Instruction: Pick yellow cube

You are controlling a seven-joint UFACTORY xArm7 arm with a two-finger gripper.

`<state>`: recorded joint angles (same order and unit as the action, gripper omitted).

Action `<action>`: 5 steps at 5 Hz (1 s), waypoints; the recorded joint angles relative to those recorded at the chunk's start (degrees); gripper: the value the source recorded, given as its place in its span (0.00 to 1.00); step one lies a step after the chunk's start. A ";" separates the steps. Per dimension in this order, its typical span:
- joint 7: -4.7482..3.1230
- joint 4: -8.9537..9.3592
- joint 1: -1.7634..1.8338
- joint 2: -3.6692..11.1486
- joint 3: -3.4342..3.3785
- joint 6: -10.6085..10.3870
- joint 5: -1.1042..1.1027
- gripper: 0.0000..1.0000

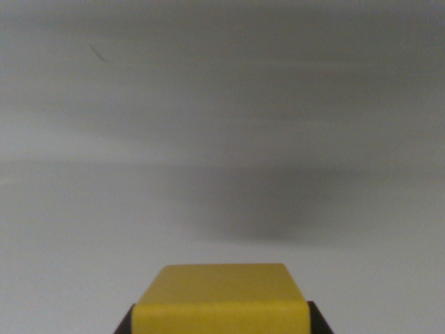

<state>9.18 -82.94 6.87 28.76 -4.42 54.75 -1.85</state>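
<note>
Wrist view shows a yellow cube point(221, 299) at the bottom middle of the picture, cut off by the lower edge. Its top face is a slightly darker yellow and narrows toward the far side; its front face is brighter and runs wider. Dark pieces of the end effector point(221, 321) show just at the cube's lower corners, one on the wrist view's left and one on the wrist view's right, each pressed against a side of the cube. So the end effector is clenched on the yellow cube, with the block sitting between its two sides.

Beyond the cube lies a plain grey-white worktop point(90, 229), smeared into soft horizontal streaks, so fine detail on it cannot be made out. A broad, soft, dark shadow point(278, 205) lies on the worktop above and a little to the right of the cube, apart from it. A small dark mark point(97, 53) sits near the upper left.
</note>
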 joint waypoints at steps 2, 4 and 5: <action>-0.04 -1.64 -0.01 -0.91 -0.05 2.55 0.09 1.00; -0.08 -3.37 -0.03 -1.87 -0.10 5.24 0.19 1.00; -0.08 -3.37 -0.03 -1.87 -0.10 5.24 0.19 1.00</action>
<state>9.10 -86.31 6.84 26.89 -4.51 59.99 -1.66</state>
